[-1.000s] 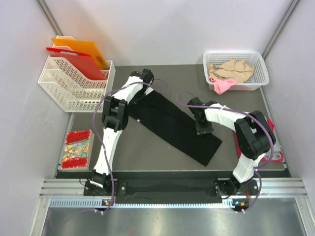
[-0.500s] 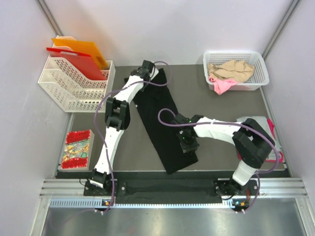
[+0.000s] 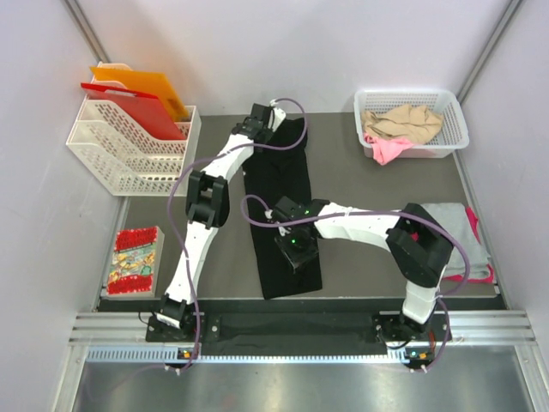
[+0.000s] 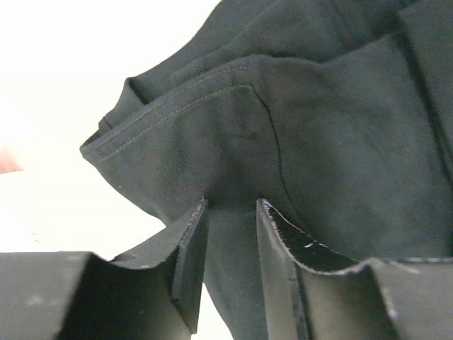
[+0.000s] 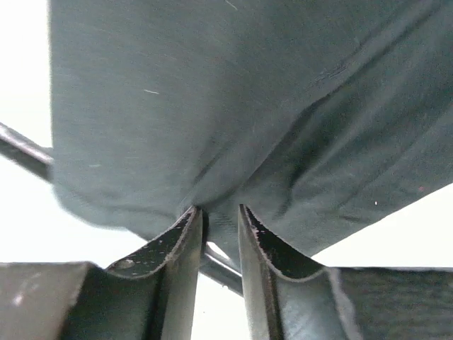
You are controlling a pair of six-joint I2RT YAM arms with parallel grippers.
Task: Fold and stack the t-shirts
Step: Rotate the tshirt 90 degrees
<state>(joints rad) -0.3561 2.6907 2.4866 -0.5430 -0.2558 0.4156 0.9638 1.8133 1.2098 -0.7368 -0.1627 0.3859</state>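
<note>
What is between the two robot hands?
The black shirt runs from the left hand to the right hand. The top view shows it.

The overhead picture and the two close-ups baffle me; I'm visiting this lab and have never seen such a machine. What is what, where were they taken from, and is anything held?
Those are two white robot arms bolted to the near table edge, seen from a camera above. The close-ups come from cameras on their wrists, looking past their own dark fingers. Neither the left gripper nor the right gripper pinches the long black shirt, which runs between them over the dark table. Also there: a white basket of beige and pink clothes, a grey shirt at the right, a rack of red and orange folders, and a patterned card.
</note>
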